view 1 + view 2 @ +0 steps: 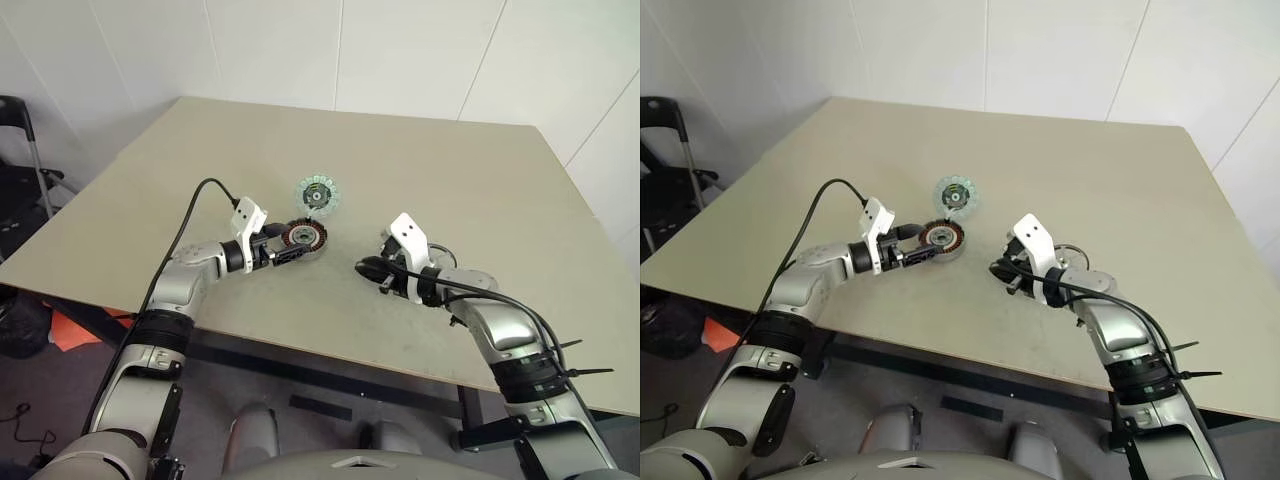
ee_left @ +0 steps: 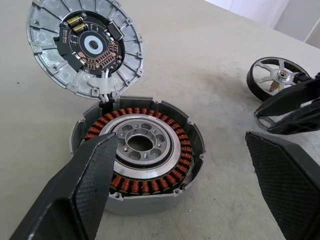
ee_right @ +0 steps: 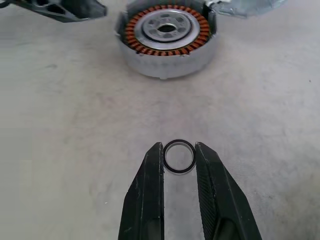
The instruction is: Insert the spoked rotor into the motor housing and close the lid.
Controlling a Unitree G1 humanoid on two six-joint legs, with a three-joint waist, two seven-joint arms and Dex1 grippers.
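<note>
Gripping a small thin ring between its two black fingers, the right gripper (image 3: 179,157) sits nearest the table's front edge, to the right, raised slightly off the surface. In the right wrist view the ring is seen face-on with an open centre, pinched on both sides by the fingertips (image 3: 152,165). In the left wrist view a separate rotor shows its silver spokes and hub, with the right gripper's fingers in front of it, closed on the ring.

Table (image 1: 480,180): beige, matte top.

A little farther in, left of the rotor, the motor housing (image 1: 304,238) lies flat on the table, open side up. Ring of copper-red windings visible around a silver centre hub. Rotor and housing are apart, with bare table between them.

Left gripper (image 2: 195,175) is at the housing, fingers spread wide. One finger (image 2: 85,185) overlaps the housing's near rim; the other stands off to the side, not touching it. Whether the first finger actually touches the rim cannot be told.

Behind the housing, the lid (image 2: 85,47) stands tilted up, open, circuit board facing out, joined to the housing's far rim by short white wires.
</note>
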